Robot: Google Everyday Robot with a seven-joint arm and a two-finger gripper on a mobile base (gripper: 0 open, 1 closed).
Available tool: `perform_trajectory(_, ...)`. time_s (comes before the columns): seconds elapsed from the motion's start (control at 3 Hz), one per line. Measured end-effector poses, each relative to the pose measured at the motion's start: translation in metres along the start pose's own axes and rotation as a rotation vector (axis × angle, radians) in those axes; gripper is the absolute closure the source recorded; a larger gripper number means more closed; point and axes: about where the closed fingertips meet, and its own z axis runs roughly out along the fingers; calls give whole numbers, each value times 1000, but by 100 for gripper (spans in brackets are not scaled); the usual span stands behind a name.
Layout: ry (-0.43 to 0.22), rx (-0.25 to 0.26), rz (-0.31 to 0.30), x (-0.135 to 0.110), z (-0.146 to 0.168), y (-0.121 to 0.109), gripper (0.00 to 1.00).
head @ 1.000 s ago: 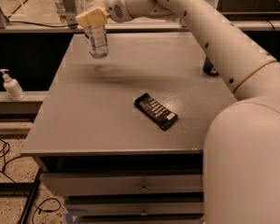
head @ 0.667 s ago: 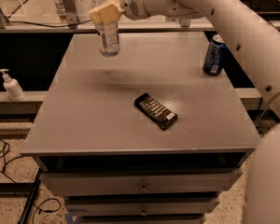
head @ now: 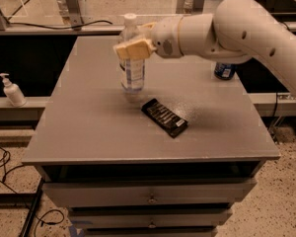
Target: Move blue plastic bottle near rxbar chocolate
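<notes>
Grey worktop (head: 89,127) over drawers, dim lab behind: my tool (head: 133,48) is clamped round the upper body of the clear plastic bottle with a white cap and pale blue label (head: 132,77). The bottle is upright, just beside the flat snack bar in a glossy black wrapper (head: 164,117). I judge the bottle light, thin-walled and slick. A gentle hold high on the body suits it, and being tall, it may tip on release.
</notes>
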Motion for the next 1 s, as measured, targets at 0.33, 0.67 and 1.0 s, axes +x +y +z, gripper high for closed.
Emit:
perform_trajectory(0.33, 28, 30, 30, 38, -35, 11, 100)
perform_trajectory(0.67, 55, 59, 31, 57, -60, 8, 100)
perform_trajectory(1.0, 55, 59, 31, 52, -61, 8, 100)
